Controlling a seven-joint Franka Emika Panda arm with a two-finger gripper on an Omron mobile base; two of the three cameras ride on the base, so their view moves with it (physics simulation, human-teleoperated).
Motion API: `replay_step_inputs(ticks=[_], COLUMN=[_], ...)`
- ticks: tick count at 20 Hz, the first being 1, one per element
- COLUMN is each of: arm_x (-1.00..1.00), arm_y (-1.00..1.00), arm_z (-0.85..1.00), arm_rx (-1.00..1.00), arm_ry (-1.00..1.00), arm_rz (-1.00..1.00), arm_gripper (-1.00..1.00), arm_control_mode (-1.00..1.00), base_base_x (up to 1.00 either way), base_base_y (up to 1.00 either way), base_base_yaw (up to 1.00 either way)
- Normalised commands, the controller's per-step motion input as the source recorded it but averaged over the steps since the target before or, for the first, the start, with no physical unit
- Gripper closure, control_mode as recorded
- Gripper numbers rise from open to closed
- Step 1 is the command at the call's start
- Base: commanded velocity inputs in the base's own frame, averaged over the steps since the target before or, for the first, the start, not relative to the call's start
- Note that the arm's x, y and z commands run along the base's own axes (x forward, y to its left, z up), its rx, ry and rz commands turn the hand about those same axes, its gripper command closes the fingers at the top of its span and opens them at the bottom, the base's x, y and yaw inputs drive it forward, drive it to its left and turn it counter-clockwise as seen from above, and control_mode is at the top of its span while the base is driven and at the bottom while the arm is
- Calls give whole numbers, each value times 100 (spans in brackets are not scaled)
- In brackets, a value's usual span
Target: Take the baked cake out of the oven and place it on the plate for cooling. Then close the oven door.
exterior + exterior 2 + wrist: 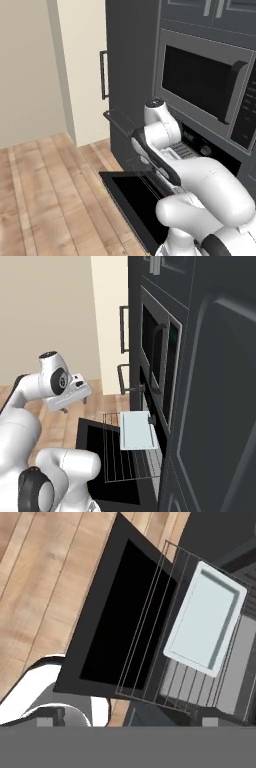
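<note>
The oven (200, 146) stands with its oven door (131, 196) folded down flat, the dark glass facing up. A wire rack (125, 458) is pulled out over the oven door (95, 448), and an empty pale rectangular tray (137, 429) rests on it. My gripper (74, 405) hangs open above the door's outer left side, pointing down, with nothing between its fingers. In the hand view the oven door (117, 617), the wire rack (150, 637) and the tray (205, 619) lie below. The baked cake and the plate are out of view.
A grey-framed microwave (205, 82) with a dark vertical handle sits above the oven. Dark tall cabinets (131, 60) flank it, with a beige wall (25, 70) to the left. Wooden floor (50, 195) spreads in front of the open door.
</note>
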Motion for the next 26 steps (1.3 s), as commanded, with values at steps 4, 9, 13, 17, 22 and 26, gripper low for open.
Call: replay_step_inputs(ticks=[4,9,13,17,22,26], arm_x=[3,17,23,13,2,12], arm_y=[46,17,0,3,2,0], arm_z=[-78,-72,-71,-58,-50,-46], arm_rx=[0,0,0,0,0,0], arm_ry=[8,5,1,0,4,3], arm_rz=[-19,-24,-21,-18,-15,-13], arm_gripper=[-100,-100,-100,-100,-100,-100], arm_control_mode=[-100,-100,-100,-100,-100,-100], base_base_x=[0,0,0,0,0,0], base_base_y=[0,0,0,0,0,0], base_base_yaw=[0,0,0,0,0,0])
